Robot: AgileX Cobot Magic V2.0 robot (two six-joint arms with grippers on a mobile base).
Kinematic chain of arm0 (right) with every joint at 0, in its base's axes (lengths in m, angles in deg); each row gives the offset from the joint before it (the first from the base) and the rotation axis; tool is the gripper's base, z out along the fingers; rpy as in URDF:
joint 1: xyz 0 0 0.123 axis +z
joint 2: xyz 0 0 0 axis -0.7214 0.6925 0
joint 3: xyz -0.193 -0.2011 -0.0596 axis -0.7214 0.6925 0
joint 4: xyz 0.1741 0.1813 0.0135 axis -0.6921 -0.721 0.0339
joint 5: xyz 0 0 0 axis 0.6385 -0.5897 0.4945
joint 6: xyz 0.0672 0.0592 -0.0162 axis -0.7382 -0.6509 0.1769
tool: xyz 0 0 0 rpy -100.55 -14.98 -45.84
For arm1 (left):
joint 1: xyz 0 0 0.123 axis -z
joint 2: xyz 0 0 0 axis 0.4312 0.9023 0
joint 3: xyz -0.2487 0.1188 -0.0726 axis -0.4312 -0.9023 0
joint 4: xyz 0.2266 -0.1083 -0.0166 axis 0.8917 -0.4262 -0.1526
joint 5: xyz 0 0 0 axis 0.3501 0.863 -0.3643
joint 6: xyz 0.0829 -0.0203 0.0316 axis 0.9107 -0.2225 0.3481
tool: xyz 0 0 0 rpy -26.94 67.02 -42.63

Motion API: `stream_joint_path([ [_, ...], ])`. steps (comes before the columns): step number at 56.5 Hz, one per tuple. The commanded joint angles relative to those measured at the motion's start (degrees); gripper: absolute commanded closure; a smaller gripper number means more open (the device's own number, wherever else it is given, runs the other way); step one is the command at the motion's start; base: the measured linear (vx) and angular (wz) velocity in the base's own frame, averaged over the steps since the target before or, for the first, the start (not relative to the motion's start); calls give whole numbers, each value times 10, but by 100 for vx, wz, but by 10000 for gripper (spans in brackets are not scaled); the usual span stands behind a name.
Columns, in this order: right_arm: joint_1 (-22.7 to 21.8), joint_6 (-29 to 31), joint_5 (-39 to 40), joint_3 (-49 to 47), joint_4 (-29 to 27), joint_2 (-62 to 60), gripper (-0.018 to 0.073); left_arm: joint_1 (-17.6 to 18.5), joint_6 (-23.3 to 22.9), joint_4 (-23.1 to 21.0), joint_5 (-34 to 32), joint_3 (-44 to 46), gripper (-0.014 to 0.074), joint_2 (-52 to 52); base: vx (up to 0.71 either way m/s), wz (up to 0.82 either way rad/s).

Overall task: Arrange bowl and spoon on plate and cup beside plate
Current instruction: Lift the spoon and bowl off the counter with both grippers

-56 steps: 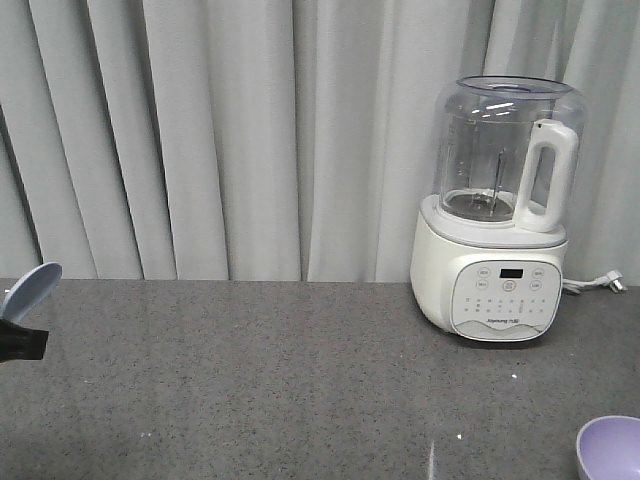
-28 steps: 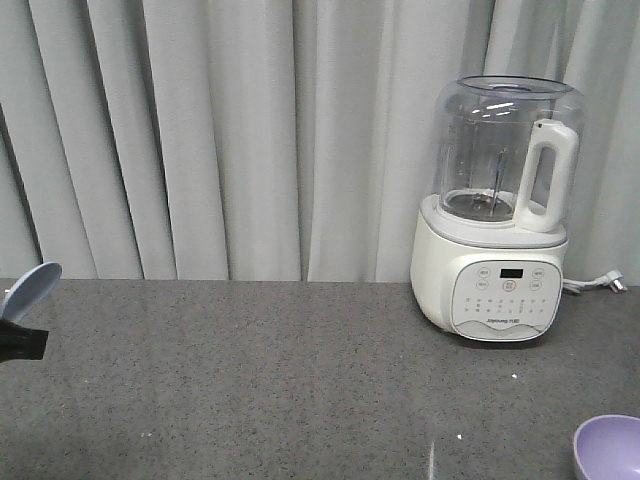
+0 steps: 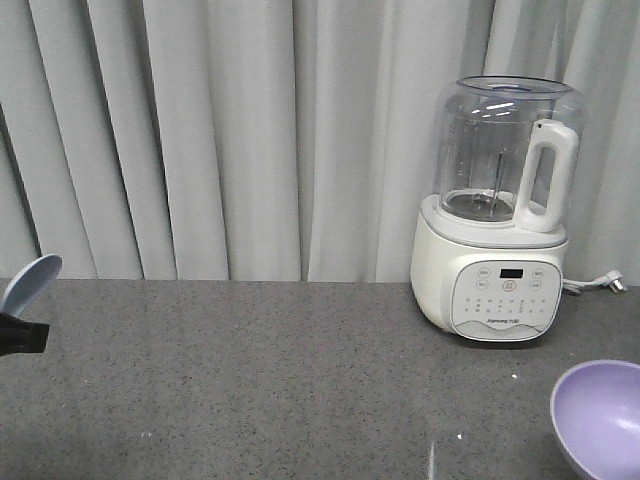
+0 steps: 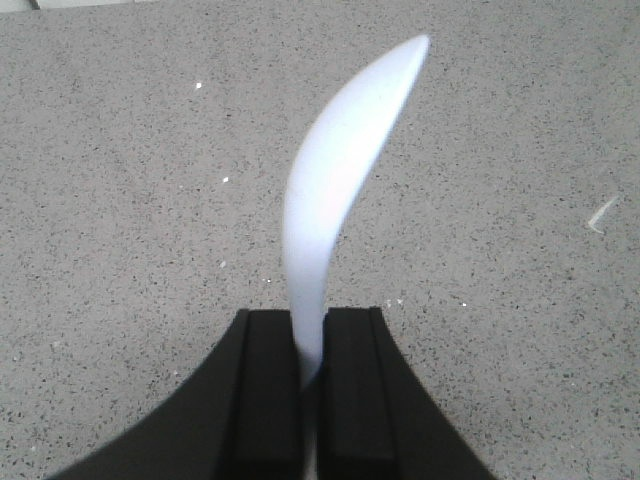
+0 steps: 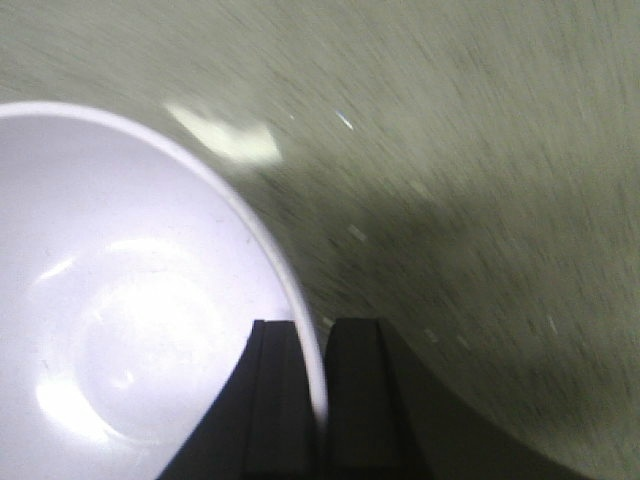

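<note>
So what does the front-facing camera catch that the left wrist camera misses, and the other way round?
Only the front-facing view shows the white blender, the grey curtain behind it and the lavender bowl at the lower right edge. Only the left wrist view shows the grip itself: the left gripper with both black fingers closed on the handle of the spoon. Both share the spoon and the speckled grey countertop; the front view catches just the scoop and a black sliver of gripper at its left edge.
</note>
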State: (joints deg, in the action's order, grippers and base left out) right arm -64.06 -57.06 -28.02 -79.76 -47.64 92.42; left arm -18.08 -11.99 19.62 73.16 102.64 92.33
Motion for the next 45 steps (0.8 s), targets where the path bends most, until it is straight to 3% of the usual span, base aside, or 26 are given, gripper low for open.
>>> stream_joint_path([
  [1, 29, 57, 54, -16, -47, -77, 571, 3, 0, -5, -45, 15, 603, -24, 0, 0],
  [16, 68, 120, 64, -16, -108, -254, 571, 3, 0, -5, -90, -52, 603, -131, 0, 0],
  [29, 68, 122, 76, 21, -124, -365, 569, 3, 0, -5, -166, -172, 603, -287, 0, 0],
  [45, 68, 122, 112, 61, -129, -406, 568, 3, 0, -5, -183, -198, 603, -370, 0, 0],
])
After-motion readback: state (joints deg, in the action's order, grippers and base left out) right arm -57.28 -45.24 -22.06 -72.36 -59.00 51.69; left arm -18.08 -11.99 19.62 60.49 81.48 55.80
